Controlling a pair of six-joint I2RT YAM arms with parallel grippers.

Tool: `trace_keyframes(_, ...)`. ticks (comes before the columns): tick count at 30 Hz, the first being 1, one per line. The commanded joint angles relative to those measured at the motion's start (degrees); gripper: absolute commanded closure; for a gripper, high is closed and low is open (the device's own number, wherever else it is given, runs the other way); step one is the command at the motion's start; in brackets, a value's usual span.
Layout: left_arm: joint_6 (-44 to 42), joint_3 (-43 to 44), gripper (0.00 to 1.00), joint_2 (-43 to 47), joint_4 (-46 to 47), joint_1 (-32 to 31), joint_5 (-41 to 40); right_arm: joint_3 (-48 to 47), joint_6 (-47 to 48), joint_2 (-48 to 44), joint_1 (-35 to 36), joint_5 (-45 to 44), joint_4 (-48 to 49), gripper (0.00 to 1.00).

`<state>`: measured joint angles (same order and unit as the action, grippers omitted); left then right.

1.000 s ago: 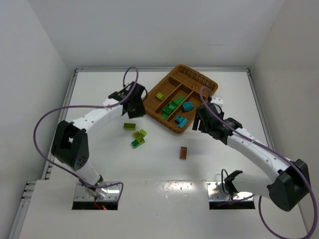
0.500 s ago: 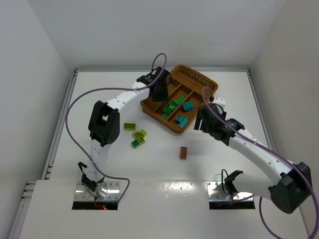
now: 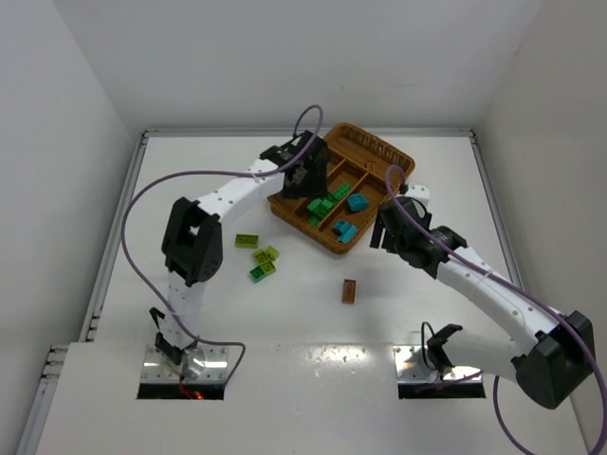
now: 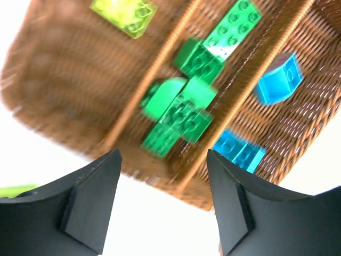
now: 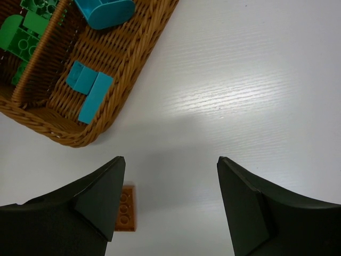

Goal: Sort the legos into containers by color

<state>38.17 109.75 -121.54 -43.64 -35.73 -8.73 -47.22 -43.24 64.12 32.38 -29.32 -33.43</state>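
Note:
The wicker tray (image 3: 372,144) stands at the back middle of the table. Its compartments hold one lime brick (image 4: 125,10), several green bricks (image 4: 181,106) and cyan bricks (image 4: 277,85). My left gripper (image 3: 305,190) hovers over the tray's near-left end, open and empty (image 4: 165,208). My right gripper (image 3: 381,235) hangs open and empty (image 5: 170,208) over the table just right of the tray. The brown-orange brick (image 3: 350,291) lies flat below it (image 5: 126,216). A lime brick (image 3: 247,241), a lime-yellow one (image 3: 267,254) and a green one (image 3: 261,271) lie on the table left of the tray.
White walls close in the table on three sides. The tray's wicker wall (image 5: 128,58) lies at the upper left of the right wrist view, with cyan bricks (image 5: 90,90) inside it. Purple cables loop over both arms.
My left arm swung from the table left of the tray to over the tray's near-left end, and it now hides the lime brick in the top view. My right arm barely moved.

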Motion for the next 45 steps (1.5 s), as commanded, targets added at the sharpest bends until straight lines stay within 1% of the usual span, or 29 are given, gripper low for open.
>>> trace_keyframes(1,-2.1,-5.1,0.29,11.3,-1.3,-0.4,-5.8,-2.2,2.5,-0.6,-0.2,2.3,2.0,0.29)
trace_keyframes(2,-2.1,-9.9,0.29,12.9,-1.3,-0.4,-7.1,-2.2,3.3,-0.6,-0.2,3.6,2.5,0.29)
trace_keyframes(3,-2.7,-12.5,0.29,14.6,-1.3,0.1,-9.0,-2.2,4.0,0.0,-0.2,4.7,2.5,0.29)
trace_keyframes(4,-2.7,-15.2,0.29,18.0,-1.3,1.3,-9.0,-2.8,4.7,1.2,0.4,7.1,3.0,0.29)
trace_keyframes(5,-2.7,-21.0,0.29,19.7,-1.3,2.1,-9.0,-2.8,5.3,1.8,0.4,8.7,3.5,0.29)
trace_keyframes(7,-2.7,-26.4,0.29,22.8,-0.7,2.7,-9.6,-2.8,6.0,3.6,0.4,12.3,4.2,0.29)
trace_keyframes(8,-2.7,-28.8,0.28,25.4,-0.7,3.5,-9.6,-2.8,6.0,4.2,0.4,13.6,4.9,0.29)
trace_keyframes(9,-1.9,-33.4,0.24,26.6,-0.1,4.1,-9.6,-2.2,6.0,4.8,0.4,15.6,5.0,0.29)
trace_keyframes(12,-0.7,-40.4,0.18,29.0,1.1,4.8,-10.3,-2.2,6.0,7.2,1.6,18.4,5.0,0.29)
trace_keyframes(15,-0.1,-42.6,0.17,30.5,2.2,5.3,-9.8,-0.9,4.1,10.0,3.6,21.0,4.4,0.29)
trace_keyframes(19,-0.1,-42.4,0.17,32.0,2.8,5.8,-9.8,1.5,1.1,12.8,6.9,23.2,5.0,0.27)
trace_keyframes(25,-0.1,-39.5,0.17,32.0,2.8,7.7,-10.3,2.7,-0.6,19.2,10.5,22.6,5.7,0.27)
trace_keyframes(31,-0.1,-38.5,0.17,32.0,2.8,8.8,-11.5,2.2,-0.6,23.6,11.9,21.3,6.3,0.28)
trace_keyframes(32,-0.7,-38.5,0.17,32.0,2.8,9.5,-11.5,2.2,-0.6,24.3,11.9,21.3,6.9,0.31)
trace_keyframes(35,-0.7,-37.9,0.17,32.0,2.8,10.1,-11.5,2.2,-0.6,25.0,11.9,22.0,8.3,0.36)
trace_keyframes(36,-0.7,-37.9,0.17,32.0,2.8,10.1,-11.5,2.2,-0.6,26.3,11.9,22.0,8.3,0.42)
trace_keyframes(38,-1.3,-37.9,0.17,32.0,2.8,10.6,-11.5,2.2,-0.6,27.2,11.9,22.0,8.3,0.49)
trace_keyframes(39,-1.3,-37.3,0.17,32.0,2.8,10.6,-11.5,1.5,-0.6,27.8,11.9,22.0,8.3,0.56)
trace_keyframes(41,-1.3,-37.3,0.17,32.0,2.8,11.1,-11.5,1.5,-0.6,27.8,11.9,21.4,7.2,0.63)
trace_keyframes(42,-1.3,-36.7,0.17,32.5,2.8,11.1,-11.5,1.0,-0.6,27.8,11.9,21.4,7.2,0.7)
trace_keyframes(45,-1.8,-36.2,0.17,32.5,2.8,11.6,-11.0,-0.3,-1.3,23.9,11.9,16.5,4.3,0.76)
